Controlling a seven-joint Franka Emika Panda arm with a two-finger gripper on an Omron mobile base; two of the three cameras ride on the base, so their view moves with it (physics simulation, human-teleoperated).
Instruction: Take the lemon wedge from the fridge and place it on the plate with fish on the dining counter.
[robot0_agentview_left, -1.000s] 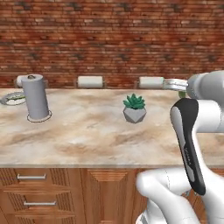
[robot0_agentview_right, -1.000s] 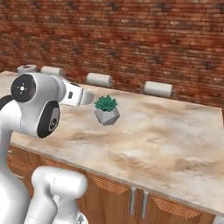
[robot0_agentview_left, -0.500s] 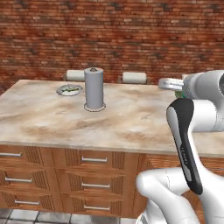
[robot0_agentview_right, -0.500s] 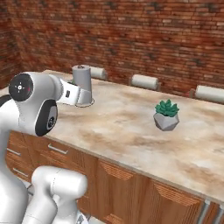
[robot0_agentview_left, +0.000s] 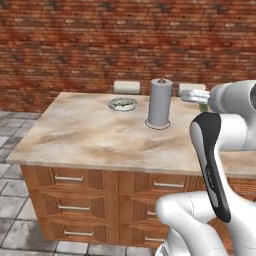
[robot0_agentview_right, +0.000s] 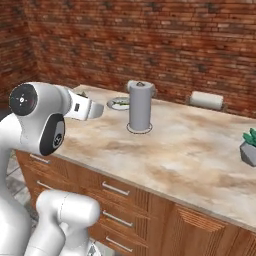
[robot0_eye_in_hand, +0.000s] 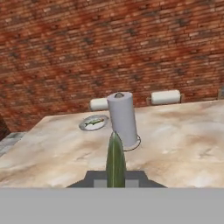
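On the dining counter (robot0_agentview_left: 90, 145), towards its far left end, sits the plate with fish (robot0_agentview_left: 122, 104), a small pale round dish with greenish pieces on it. Just to its right, close but not touching, a grey paper towel roll (robot0_agentview_left: 159, 102) stands upright on a thin ring base. In the right base view the same pair appear with the plate (robot0_agentview_right: 119, 103) behind and left of the roll (robot0_agentview_right: 140, 106), and a small green potted plant (robot0_agentview_right: 248, 146) sits well apart at the far right edge of the picture. Behind the counter, along its far side, two pale padded stool backs (robot0_agentview_left: 126, 87) peek up in front of a red brick wall (robot0_agentview_left: 100, 40). Below the stone top, the wooden base has rows of drawers with metal bar handles (robot0_agentview_left: 68, 178).

The gripper (robot0_eye_in_hand: 115, 181) is held above the near side of the counter, pointing towards the roll and the plate. Its jaws are drawn in narrow around the lemon wedge (robot0_eye_in_hand: 115, 161), which looks like a slim yellow-green sliver standing up between the fingertips in the hand view. From that view the plate (robot0_eye_in_hand: 93, 123) lies ahead and to the left, with the roll (robot0_eye_in_hand: 122, 119) directly ahead. The wedge is off the counter, well short of the plate.
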